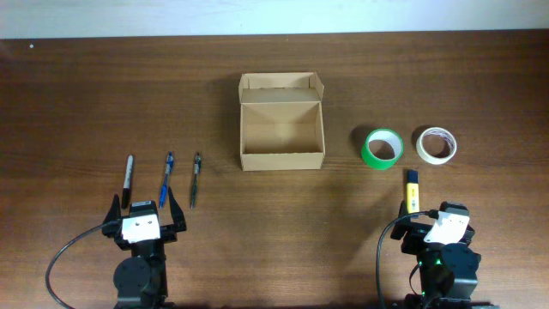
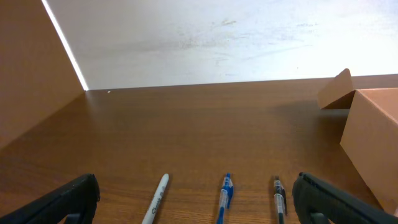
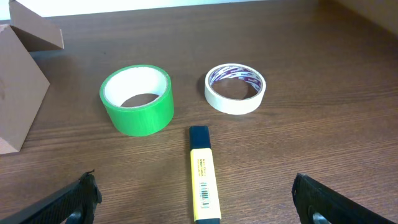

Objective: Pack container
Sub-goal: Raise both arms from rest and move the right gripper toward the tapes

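The tan cardboard container [image 1: 281, 120] stands open in the middle of the table, flap lid folded back; its edge shows in the left wrist view [image 2: 373, 137] and the right wrist view [image 3: 18, 93]. Three pens lie left of it: a white marker [image 1: 128, 180] [image 2: 155, 199], a blue pen [image 1: 166, 178] [image 2: 225, 196] and a dark pen [image 1: 196, 178] [image 2: 279, 196]. A green tape roll [image 1: 383, 148] [image 3: 137, 99], a white tape roll [image 1: 437, 144] [image 3: 235, 88] and a yellow highlighter [image 1: 413, 190] [image 3: 203, 174] lie right. My left gripper [image 1: 142, 210] [image 2: 196, 199] and right gripper [image 1: 429, 215] [image 3: 196, 199] are open and empty.
The brown wooden table [image 1: 274, 249] ends at a pale wall along the far side [image 1: 274, 17]. Black cables run from both arm bases at the near edge.
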